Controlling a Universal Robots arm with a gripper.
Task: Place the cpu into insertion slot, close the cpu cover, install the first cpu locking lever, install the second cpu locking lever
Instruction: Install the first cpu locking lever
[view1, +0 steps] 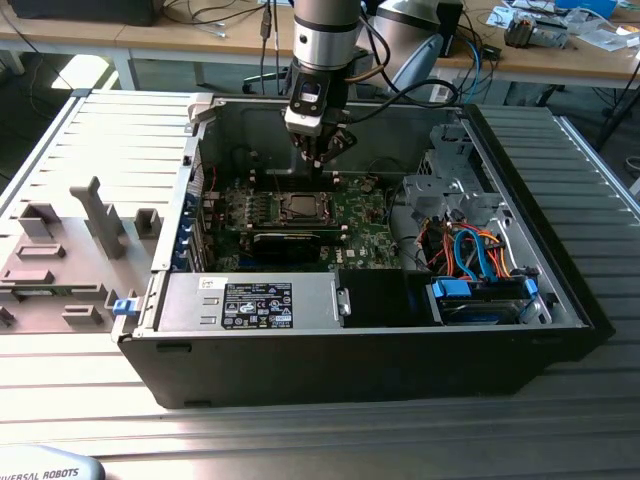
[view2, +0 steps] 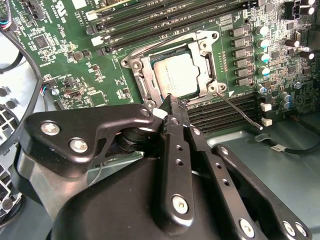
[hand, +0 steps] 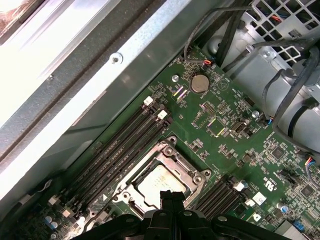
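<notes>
As the arm hangs over the open computer case (view1: 350, 370), I have the gripper (view2: 172, 102) low above the motherboard (view2: 65, 60). Its fingers (view2: 170, 145) are pinched together into one narrow tip, with nothing that I can see between them. The cpu (view2: 179, 74) lies flat in the insertion slot (view2: 209, 60), its grey metal top showing through the window of the cpu cover (view2: 142, 75). The cover lies flat around it, so seating and cover both look done to me. What matters from here is the locking lever (view2: 242, 114) — a thin wire rod that leaves a socket corner off to one side of the fingertips and runs slantwise across the memory slots (view2: 220, 112). It heads out and away from the slot rather than along its side, which I read as unlatched, though I can't judge its height. The tip sits just at the cover's edge nearer the other corner on that side — the lever's root is well off to one side of it, its free end well apart, and the rod's long axis points away from the fingers.
</notes>
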